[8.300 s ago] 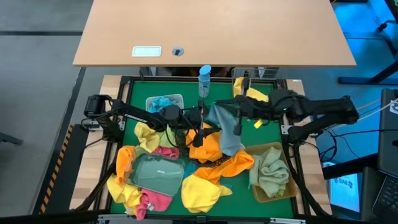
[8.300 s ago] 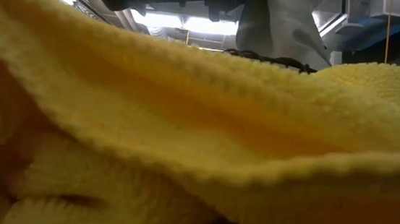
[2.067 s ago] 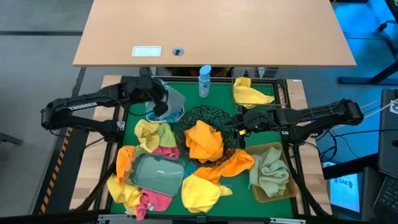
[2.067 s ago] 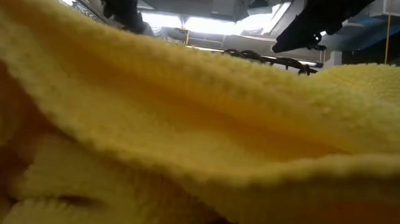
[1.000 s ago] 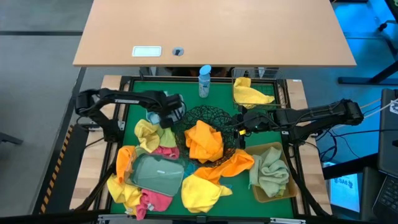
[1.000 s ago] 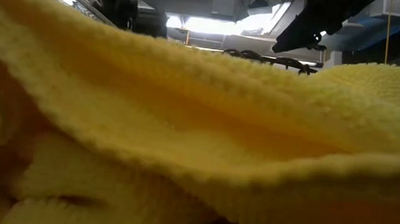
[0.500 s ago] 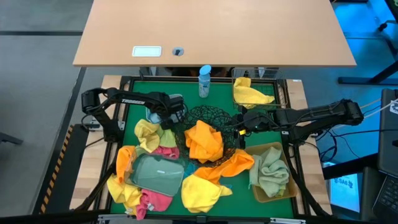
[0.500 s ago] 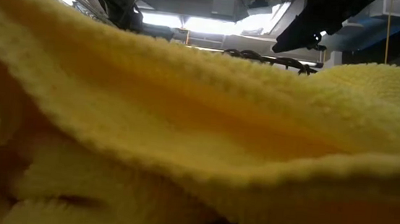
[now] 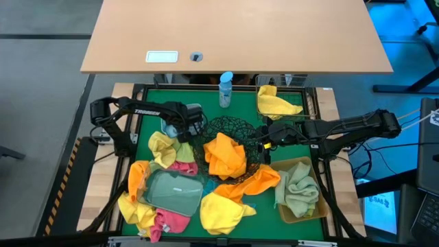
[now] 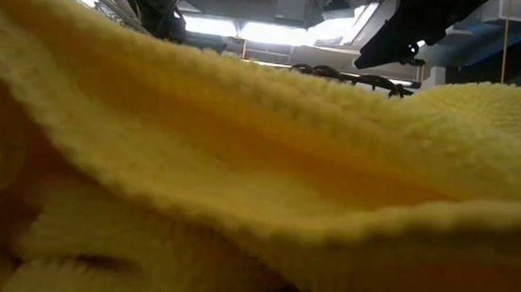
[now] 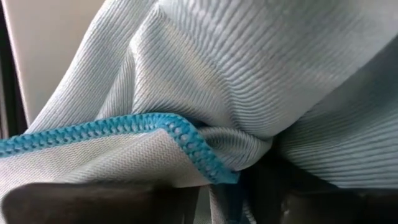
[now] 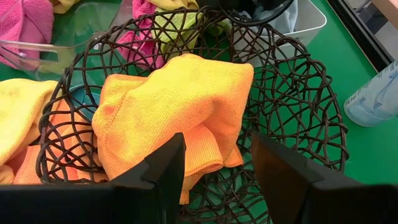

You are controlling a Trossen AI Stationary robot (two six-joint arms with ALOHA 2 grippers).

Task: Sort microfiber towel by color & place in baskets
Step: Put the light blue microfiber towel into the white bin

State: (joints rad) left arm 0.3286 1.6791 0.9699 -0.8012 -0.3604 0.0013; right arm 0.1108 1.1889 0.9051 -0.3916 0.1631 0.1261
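My left gripper (image 9: 186,127) is down in the white tub (image 9: 167,118) at the far left and stands open; a pale blue towel with a blue stitched edge (image 11: 205,81) fills its wrist view. My right gripper (image 9: 263,137) hangs open at the right rim of the round black wire bowl (image 9: 233,123), touching nothing. An orange towel (image 12: 174,106) lies bunched inside the bowl. A yellow towel (image 9: 276,103) lies in the square wire basket at the far right. A green towel (image 9: 298,189) fills the tan bin. My left gripper has its fingers apart on either side of a fold of the pale blue towel (image 11: 230,177). Whether the fingers touch the cloth I cannot tell.
Yellow, pink and orange towels (image 9: 164,151) lie heaped on the green mat, with the clear tray (image 9: 171,192) on top of them. A blue-capped bottle (image 9: 226,89) stands at the far edge. A yellow towel (image 10: 257,184) blocks the low view.
My left arm has moved from near the middle of the table to the white tub, and its gripper has come down into the tub with the pale blue towel.
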